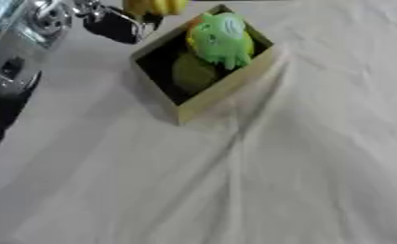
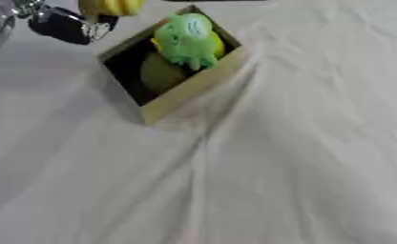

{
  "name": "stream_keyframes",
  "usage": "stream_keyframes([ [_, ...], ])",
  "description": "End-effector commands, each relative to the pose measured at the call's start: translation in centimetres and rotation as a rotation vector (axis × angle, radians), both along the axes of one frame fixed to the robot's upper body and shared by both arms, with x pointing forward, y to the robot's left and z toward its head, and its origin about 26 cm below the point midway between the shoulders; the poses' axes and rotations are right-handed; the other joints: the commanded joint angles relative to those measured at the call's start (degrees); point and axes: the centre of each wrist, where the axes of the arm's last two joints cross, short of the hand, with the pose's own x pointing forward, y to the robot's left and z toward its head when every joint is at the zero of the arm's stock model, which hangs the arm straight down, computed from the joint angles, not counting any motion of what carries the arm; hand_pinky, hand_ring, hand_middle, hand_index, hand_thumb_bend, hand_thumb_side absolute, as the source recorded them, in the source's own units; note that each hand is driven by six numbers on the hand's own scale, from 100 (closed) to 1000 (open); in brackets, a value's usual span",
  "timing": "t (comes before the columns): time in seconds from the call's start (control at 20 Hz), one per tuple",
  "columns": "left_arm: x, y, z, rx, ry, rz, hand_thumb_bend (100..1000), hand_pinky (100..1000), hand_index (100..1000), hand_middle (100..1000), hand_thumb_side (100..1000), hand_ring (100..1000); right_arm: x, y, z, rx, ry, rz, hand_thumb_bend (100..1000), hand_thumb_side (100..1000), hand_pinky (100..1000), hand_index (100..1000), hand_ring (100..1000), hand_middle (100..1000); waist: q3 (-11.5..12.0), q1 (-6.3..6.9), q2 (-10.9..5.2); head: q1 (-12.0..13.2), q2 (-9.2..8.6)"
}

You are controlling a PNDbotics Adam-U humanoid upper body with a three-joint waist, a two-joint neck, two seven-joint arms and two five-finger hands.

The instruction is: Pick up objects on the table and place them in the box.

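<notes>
- Box (image 1: 203, 93) sits far back on the tabletop (image 1: 277, 181), with a green toy (image 1: 220, 40) inside.
- Our left robot hand (image 1: 110, 21) holds something yellow (image 1: 154, 6) behind the box; we cannot tell how curled it is.
- We should lift it over the wall, then let go.

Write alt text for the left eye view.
A tan box on a white cloth holds a light green toy above a darker green object. The robot's left hand is beside something yellow near the top edge.

Left arm (image 1: 18, 52) — silver joints, black segments; left hand (image 1: 110, 21) apparently black.
</notes>
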Motion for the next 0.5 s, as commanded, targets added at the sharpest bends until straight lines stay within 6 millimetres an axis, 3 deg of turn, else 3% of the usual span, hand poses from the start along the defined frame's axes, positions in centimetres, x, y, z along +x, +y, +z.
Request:
stream_keyframes([
  [0.05,0.3,-1.6,0.0,0.021,-0.021,-0.008,100,635,719,562,106,593,-0.5,0.2,1.0,-0.020,-0.028,0.012,145,501,904,759,902,624,-0.10,-0.02,-1.73,0.58,-0.24],
  [0.25,1.1,-3.2,-1.9,0.043,0.008,-0.004,100,637,721,566,104,596,-0.5,0.2,1.0,-0.022,-0.026,0.017,144,503,904,759,902,624,-0.22,-0.11,-1.70,1.42,-0.24],
  [0.5,2.4,-3.6,-4.0,0.059,0.058,0.029,108,636,725,571,114,600,-0.4,0.3,1.0,-0.022,-0.025,0.019,145,503,905,759,902,623,-0.33,-0.17,-1.58,1.85,-0.17],
])
